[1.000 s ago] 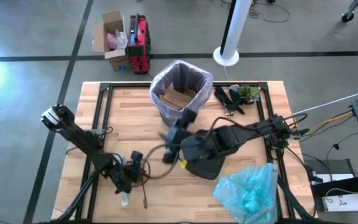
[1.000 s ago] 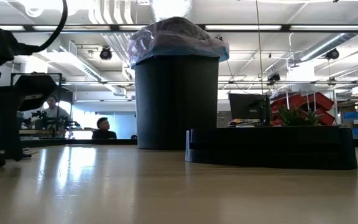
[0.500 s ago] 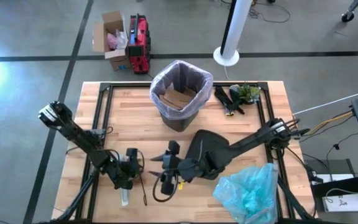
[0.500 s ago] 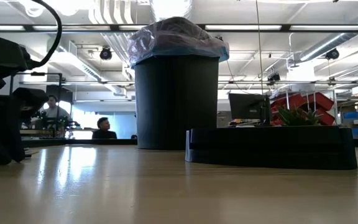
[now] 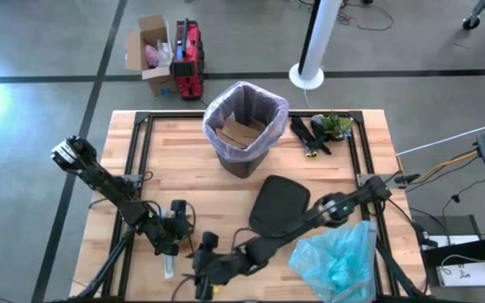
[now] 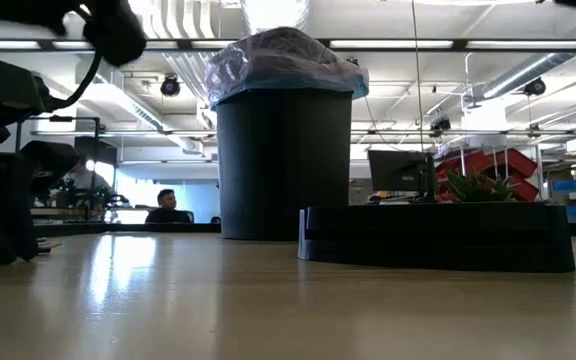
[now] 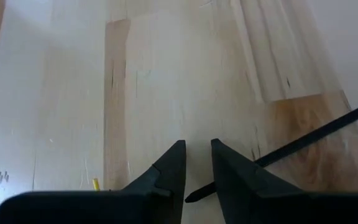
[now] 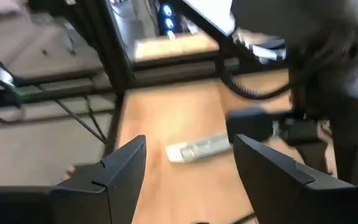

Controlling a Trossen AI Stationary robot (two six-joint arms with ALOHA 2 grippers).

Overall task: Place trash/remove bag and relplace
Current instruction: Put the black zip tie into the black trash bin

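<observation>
Currently I have the right claw low near the front edge of the tabletop, its arm stretched across from the right edge; in the right wrist view its fingers stand well apart, with nothing between them. The left claw sits just beside it toward the front-left corner, pointed down at bare wood; its fingers are nearly together, with a narrow gap and nothing held. A small white object lies on the tabletop near both claws.

The black bin stands upright at the middle of the rear edge, the pink-lavender bag lining it and folded over its rim, with brown paper trash inside. The black lid lies flat near the tabletop centre. The light blue replacement bag is heaped at the front-right corner.
</observation>
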